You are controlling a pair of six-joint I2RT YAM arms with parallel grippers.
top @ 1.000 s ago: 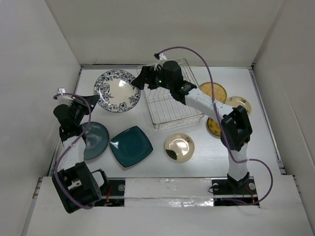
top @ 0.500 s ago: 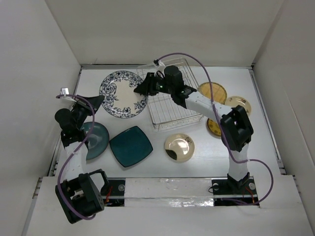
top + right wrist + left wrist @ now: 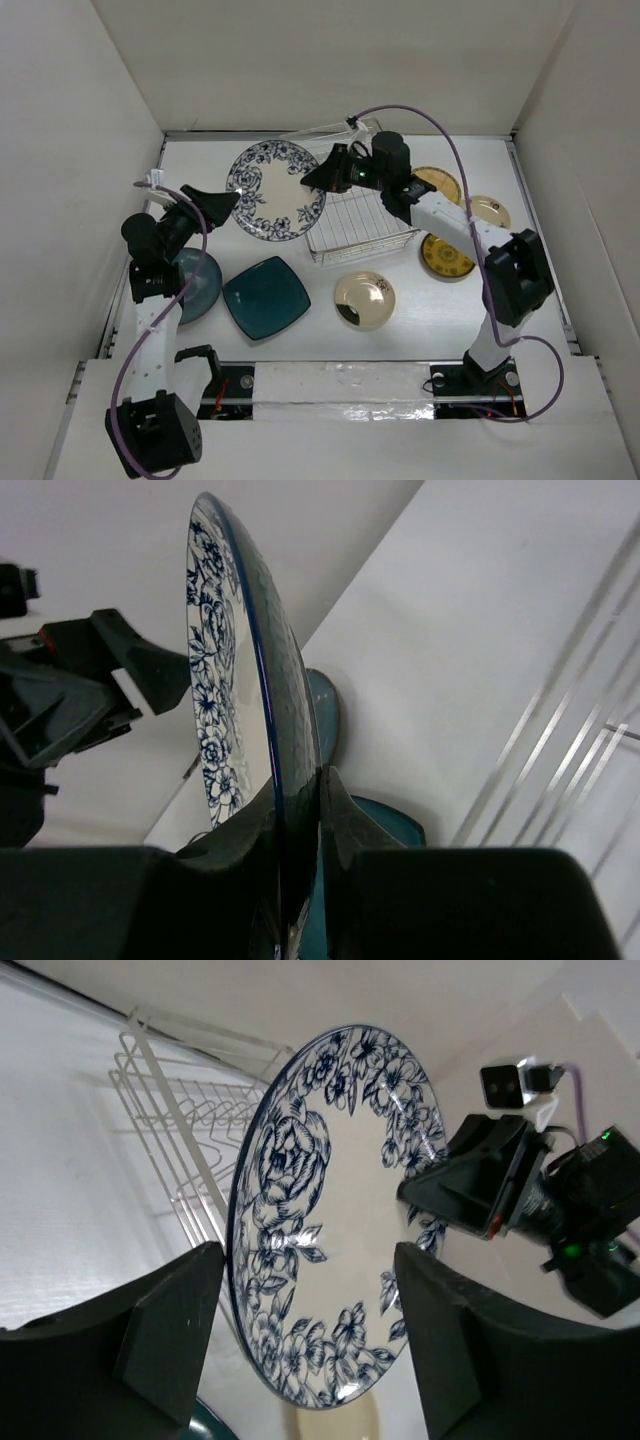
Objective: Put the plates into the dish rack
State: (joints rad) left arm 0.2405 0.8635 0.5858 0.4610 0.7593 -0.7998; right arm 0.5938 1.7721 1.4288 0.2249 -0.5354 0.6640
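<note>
The white plate with blue flowers (image 3: 275, 190) hangs tilted above the table, just left of the silver wire dish rack (image 3: 358, 215). My right gripper (image 3: 322, 180) is shut on its right rim; in the right wrist view the plate (image 3: 240, 670) stands edge-on between the pinching fingers (image 3: 345, 825). My left gripper (image 3: 226, 204) is open at the plate's left rim; its fingers (image 3: 170, 1330) stand either side of the plate's lower edge (image 3: 330, 1210) without touching it. A round teal plate (image 3: 196, 285), a square teal plate (image 3: 266, 297) and a cream plate (image 3: 364, 299) lie flat.
Three gold plates (image 3: 447, 255), (image 3: 436, 183), (image 3: 487, 210) lie to the right of the rack. White walls close in the table on the left, back and right. The rack's wires (image 3: 190, 1110) show behind the plate in the left wrist view.
The floral plate has moved right toward the rack. My right gripper closed on its right rim, and my left gripper opened and let go of it.
</note>
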